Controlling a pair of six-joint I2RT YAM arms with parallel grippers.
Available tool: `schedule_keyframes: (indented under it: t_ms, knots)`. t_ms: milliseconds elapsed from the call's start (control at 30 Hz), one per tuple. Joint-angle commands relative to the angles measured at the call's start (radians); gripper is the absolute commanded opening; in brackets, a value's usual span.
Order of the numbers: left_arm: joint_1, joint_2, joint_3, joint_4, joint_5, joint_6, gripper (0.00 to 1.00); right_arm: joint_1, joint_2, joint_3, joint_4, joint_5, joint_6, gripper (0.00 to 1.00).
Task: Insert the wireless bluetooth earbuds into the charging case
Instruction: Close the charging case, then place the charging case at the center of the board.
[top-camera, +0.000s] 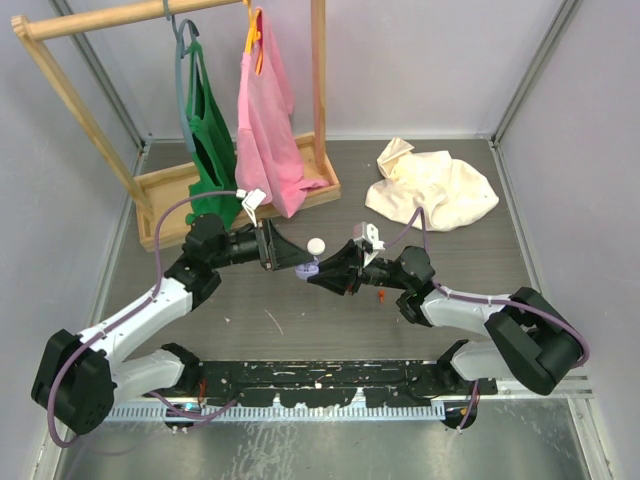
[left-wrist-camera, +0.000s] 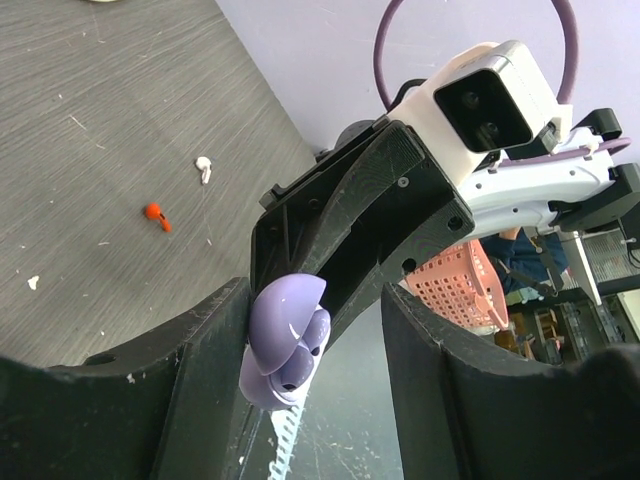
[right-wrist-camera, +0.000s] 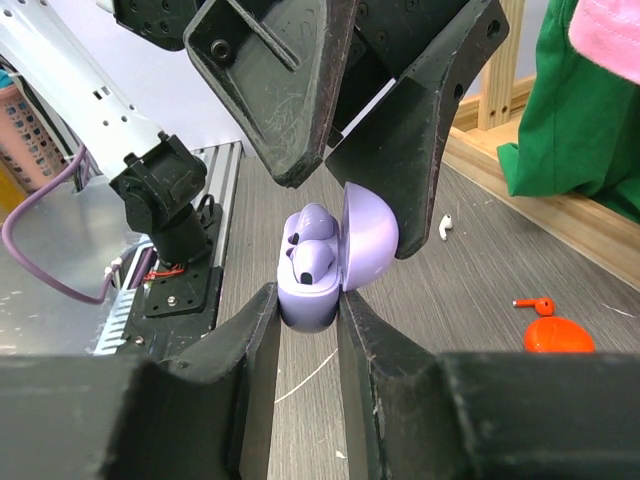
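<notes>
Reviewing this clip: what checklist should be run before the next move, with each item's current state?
1. Fingers of the right gripper clamp the lilac case: ok.
2. The lid stands open: ok.
3. A lilac earbud sits in one pocket: ok. Second pocket filled: cannot tell.
4. The left gripper is open and straddles the case, one finger against the lid: ok.
5. The red earbud and white earbud are stowed: not ok, both lie loose on the table.

A robotics lab cell: plain pale walls (top-camera: 420, 60) box in a grey wood-grain tabletop (top-camera: 330, 330), with a black mounting rail (top-camera: 320, 378) along its near edge.
</notes>
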Motion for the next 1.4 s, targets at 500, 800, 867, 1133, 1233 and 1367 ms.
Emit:
schedule_keyframes:
  t_ms: [500,800,867,1133,1233,1367]
  knots:
    - [-0.002,-0.125,0.061,-0.142,0.002,0.129,0.63,-0.003,-0.059,0.01,-0.142,0.046,-0.03,0.01]
    - [-0.002,-0.314,0.189,-0.783,-0.361,0.447,0.83,-0.008,-0.121,0.058,-0.425,0.201,-0.026,0.01]
    - [-0.001,-0.353,0.229,-0.901,-0.446,0.496,0.87,-0.012,-0.137,0.066,-0.494,0.249,-0.015,0.01]
    - [-0.001,-0.492,0.329,-1.163,-0.759,0.63,0.98,-0.069,-0.19,0.096,-0.791,0.461,0.047,0.01]
    - [-0.001,-0.532,0.325,-1.183,-0.857,0.68,0.98,-0.111,-0.197,0.091,-0.866,0.523,0.083,0.02]
    - [-0.001,-0.576,0.281,-1.155,-0.961,0.72,0.98,-0.18,-0.21,0.066,-0.911,0.595,0.142,0.03]
